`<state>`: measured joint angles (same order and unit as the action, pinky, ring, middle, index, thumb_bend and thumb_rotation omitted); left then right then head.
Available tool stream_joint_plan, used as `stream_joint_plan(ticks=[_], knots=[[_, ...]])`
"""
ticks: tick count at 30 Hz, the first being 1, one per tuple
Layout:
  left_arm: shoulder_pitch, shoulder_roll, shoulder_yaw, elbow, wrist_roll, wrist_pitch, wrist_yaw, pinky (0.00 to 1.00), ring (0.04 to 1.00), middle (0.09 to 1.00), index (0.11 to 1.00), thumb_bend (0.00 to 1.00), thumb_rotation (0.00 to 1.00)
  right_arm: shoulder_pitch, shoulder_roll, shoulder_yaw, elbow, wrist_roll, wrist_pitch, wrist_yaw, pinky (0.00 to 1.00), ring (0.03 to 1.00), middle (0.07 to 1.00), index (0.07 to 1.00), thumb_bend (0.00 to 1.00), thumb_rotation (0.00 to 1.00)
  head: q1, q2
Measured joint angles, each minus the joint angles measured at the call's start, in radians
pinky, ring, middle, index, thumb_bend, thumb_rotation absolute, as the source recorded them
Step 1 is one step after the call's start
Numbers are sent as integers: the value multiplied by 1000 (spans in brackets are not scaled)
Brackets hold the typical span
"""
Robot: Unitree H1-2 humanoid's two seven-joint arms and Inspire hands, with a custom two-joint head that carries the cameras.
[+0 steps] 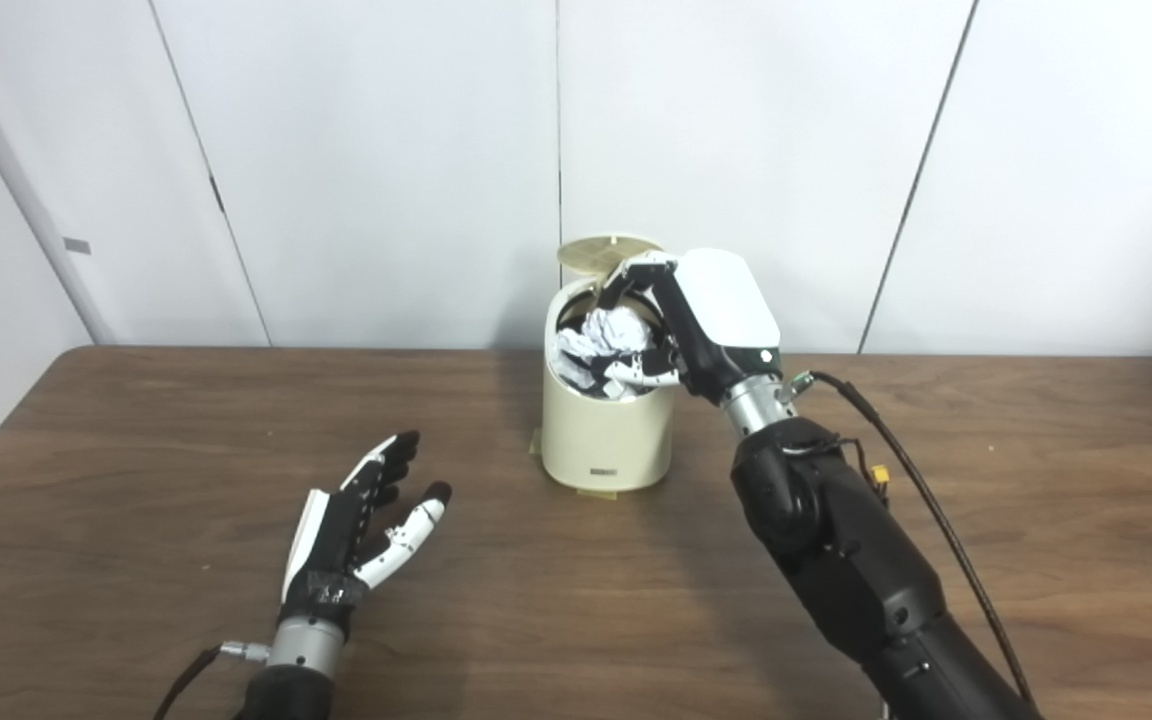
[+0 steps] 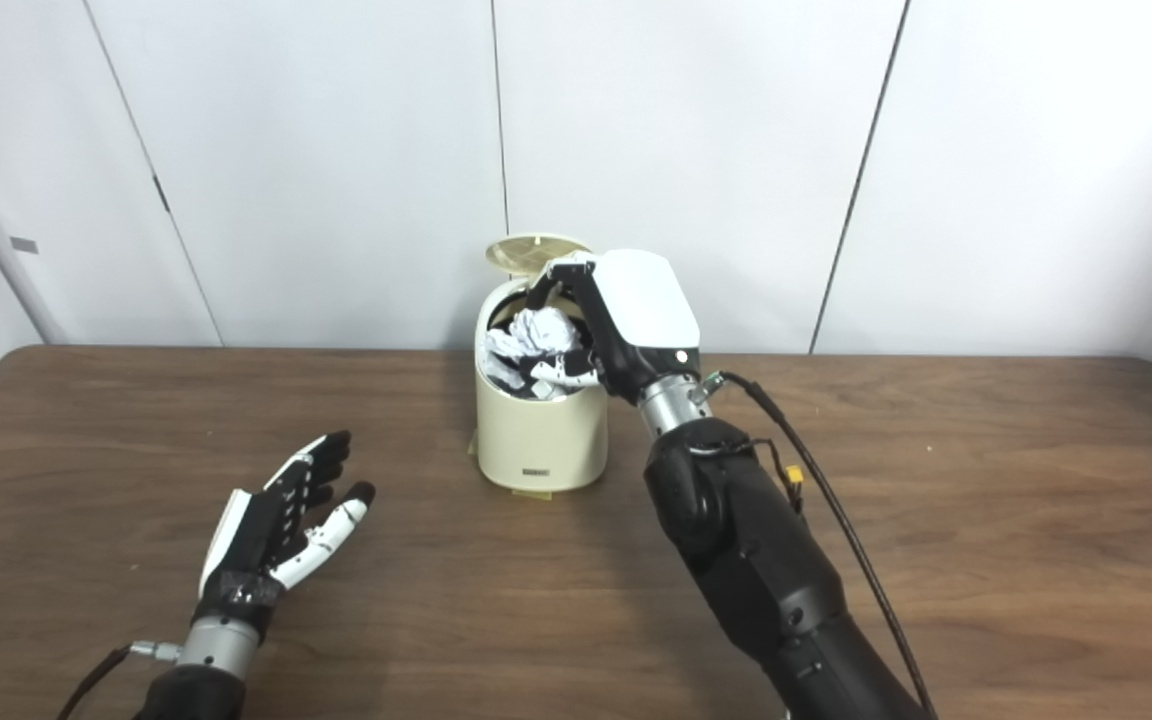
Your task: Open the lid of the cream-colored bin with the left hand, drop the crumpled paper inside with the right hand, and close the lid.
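The cream-colored bin (image 1: 604, 430) stands at the table's middle back, its round lid (image 1: 601, 250) tipped up open behind the opening. My right hand (image 1: 706, 310) reaches over the bin's mouth from the right, fingers and thumb curled around the crumpled white paper (image 1: 608, 335), which sits at rim level, partly inside the bin. My left hand (image 1: 366, 520) is open and empty, fingers spread, low over the table to the bin's front left and well apart from it. It also shows in the right eye view (image 2: 276, 530).
The brown wooden table (image 1: 136, 450) runs to both sides. White wall panels (image 1: 386, 150) stand close behind the bin. A black cable (image 1: 921, 480) hangs along my right forearm.
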<state>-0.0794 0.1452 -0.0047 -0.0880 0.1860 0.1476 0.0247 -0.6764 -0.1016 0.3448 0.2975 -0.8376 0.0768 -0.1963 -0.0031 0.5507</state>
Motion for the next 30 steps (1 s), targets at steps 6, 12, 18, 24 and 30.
stream_joint_plan(ticks=[6, 12, 18, 24, 30], knots=[[2, 0, 0, -8, 0, 12, -1, 892, 906, 898, 926, 520, 427, 2, 0, 0, -10, 0, 13, 14, 681, 701, 706, 658, 909, 137, 2, 0], [3, 0, 0, -9, 0, 13, -2, 885, 905, 903, 931, 520, 427, 2, 0, 0, -9, -5, 13, 14, 681, 701, 701, 655, 922, 158, 2, 0], [3, 0, 0, -10, 0, 13, -2, 887, 903, 901, 934, 522, 423, 2, 0, 0, -9, -4, 13, 14, 671, 702, 701, 653, 914, 152, -3, 3], [4, 1, 1, -10, -3, 14, -4, 889, 904, 901, 935, 532, 430, 2, 0, 0, -9, -2, 13, 16, 661, 699, 699, 654, 906, 138, -6, 5], [4, 3, 0, -10, -11, 13, -4, 885, 902, 898, 933, 528, 432, 9, 4, -27, 22, 53, -53, -46, 366, 411, 520, 553, 517, 5, -11, 6]])
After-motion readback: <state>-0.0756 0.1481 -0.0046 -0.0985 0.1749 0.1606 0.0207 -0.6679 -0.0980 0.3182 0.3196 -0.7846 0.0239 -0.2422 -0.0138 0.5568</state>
